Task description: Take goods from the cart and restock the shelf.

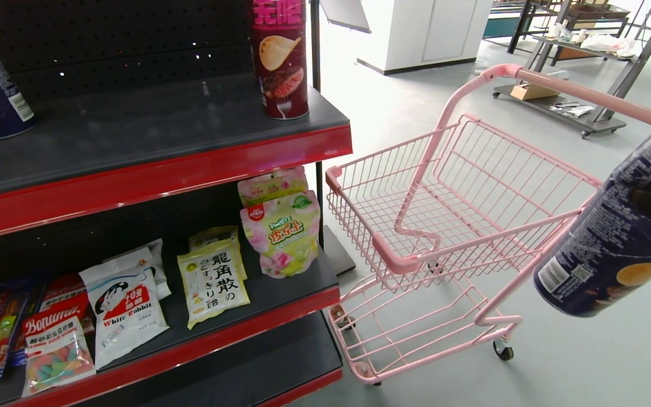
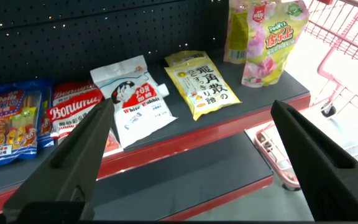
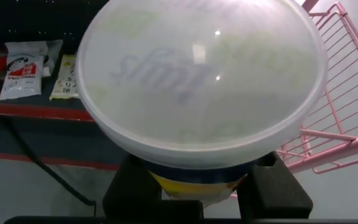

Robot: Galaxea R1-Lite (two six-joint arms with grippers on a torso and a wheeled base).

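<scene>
Right pincer (image 3: pixel 204 190) tight around navy chip can (image 1: pixel 608 237), clear lid (image 3: pixel 197 81) wrist-side.

Pale grey floor (image 1: pixel 585 362); white cabinet (image 1: pixel 427 28) behind; wheeled metal rack (image 1: pixel 591 118) far right.

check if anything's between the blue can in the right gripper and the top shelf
The pink cart stands between the blue can and the top shelf, handle close by the can. The maroon can occupies the shelf's right end; bare shelf lies left of it.
</scene>
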